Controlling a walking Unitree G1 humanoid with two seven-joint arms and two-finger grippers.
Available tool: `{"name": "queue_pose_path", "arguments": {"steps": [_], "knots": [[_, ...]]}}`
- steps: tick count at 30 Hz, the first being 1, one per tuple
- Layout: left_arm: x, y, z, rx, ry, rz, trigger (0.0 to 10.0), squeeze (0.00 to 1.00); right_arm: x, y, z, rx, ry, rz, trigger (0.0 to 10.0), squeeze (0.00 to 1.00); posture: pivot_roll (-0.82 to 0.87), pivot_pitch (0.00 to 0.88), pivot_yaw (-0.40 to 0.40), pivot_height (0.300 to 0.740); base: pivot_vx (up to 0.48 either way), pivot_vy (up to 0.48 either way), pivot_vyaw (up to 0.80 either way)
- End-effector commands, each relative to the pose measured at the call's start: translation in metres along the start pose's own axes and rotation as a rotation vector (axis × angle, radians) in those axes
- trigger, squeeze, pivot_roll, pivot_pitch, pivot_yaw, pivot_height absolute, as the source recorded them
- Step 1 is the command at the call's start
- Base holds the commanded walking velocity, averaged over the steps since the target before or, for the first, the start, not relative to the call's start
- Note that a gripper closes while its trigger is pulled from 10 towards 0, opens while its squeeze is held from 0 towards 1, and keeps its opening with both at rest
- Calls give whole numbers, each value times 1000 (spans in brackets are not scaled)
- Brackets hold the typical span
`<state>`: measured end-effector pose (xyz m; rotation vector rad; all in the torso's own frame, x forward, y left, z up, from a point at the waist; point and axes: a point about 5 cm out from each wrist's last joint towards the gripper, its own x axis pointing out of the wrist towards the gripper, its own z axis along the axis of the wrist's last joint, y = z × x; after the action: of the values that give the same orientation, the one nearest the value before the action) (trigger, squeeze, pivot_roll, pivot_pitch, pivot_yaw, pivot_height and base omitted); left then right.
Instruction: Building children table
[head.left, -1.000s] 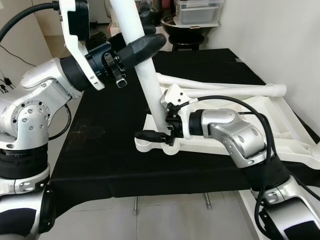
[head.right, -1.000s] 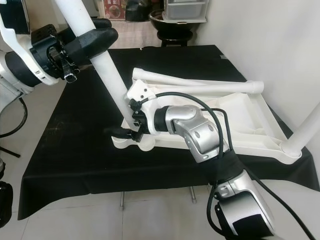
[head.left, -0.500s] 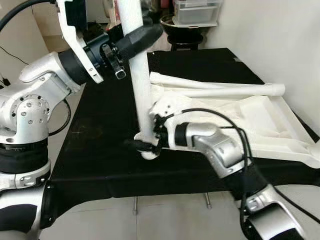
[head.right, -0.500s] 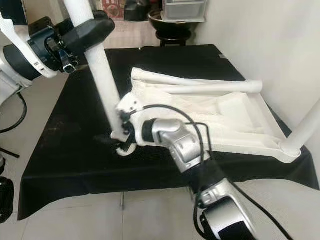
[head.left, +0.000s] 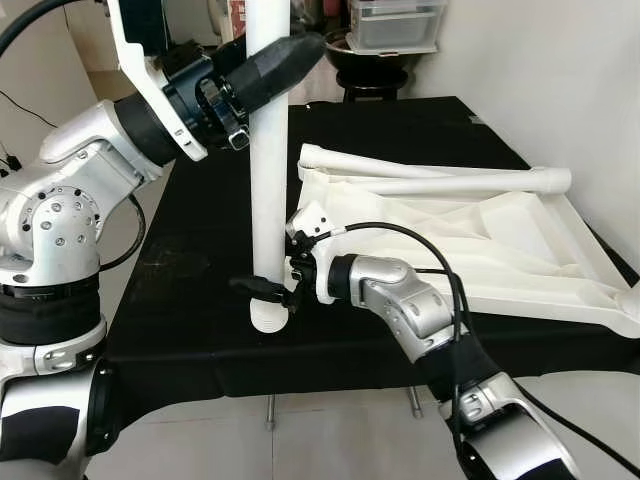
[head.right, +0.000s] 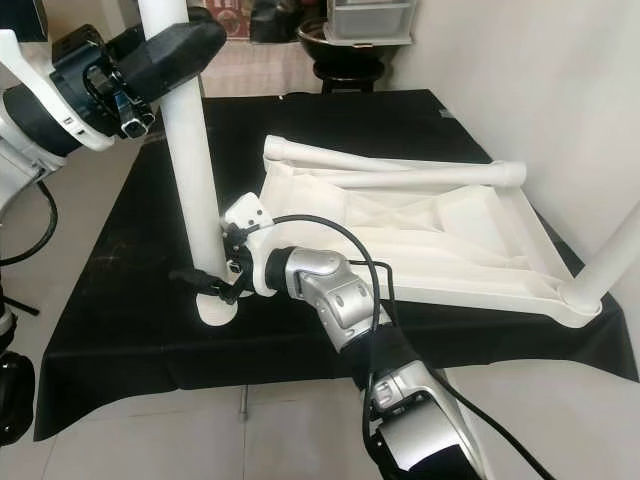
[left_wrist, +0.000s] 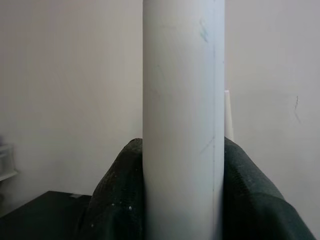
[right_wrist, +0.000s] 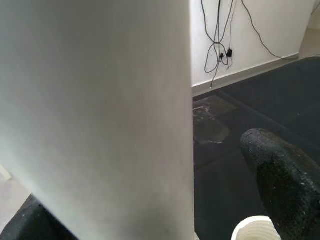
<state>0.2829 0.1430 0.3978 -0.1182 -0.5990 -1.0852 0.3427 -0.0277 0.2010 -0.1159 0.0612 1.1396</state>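
A white table leg stands upright on the black-clothed work table, its round foot by the near left corner of the upturned white children's table top. My left gripper is shut on the leg high up, and its black fingers show either side of it in the left wrist view. My right gripper is open around the same leg just above the foot, with one finger beside it. My right arm hides whether the foot joins the top.
Another white leg rises from the table top's near right corner. A black stool with a clear drawer box stands behind the work table. A white wall runs along the right. The work table's front edge is close.
The leg has swung from leaning to upright, and its foot has slid to the left over the cloth. The left gripper kept hold, the right one moving left with the foot.
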Motion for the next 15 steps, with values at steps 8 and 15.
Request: {"name": "queue_pose_path", "arguments": {"steps": [8,15], "knots": [[7,-6,10,-3,-66,-47,0,0,8,11,12,22,-134,52,10000,0,-70,63,15,740,0,0,0],[9,-6,12,-5,-86,-39,0,0,17,39,11,-35,-183,193,0,0,-63,64,17,740,0,0,0]]}}
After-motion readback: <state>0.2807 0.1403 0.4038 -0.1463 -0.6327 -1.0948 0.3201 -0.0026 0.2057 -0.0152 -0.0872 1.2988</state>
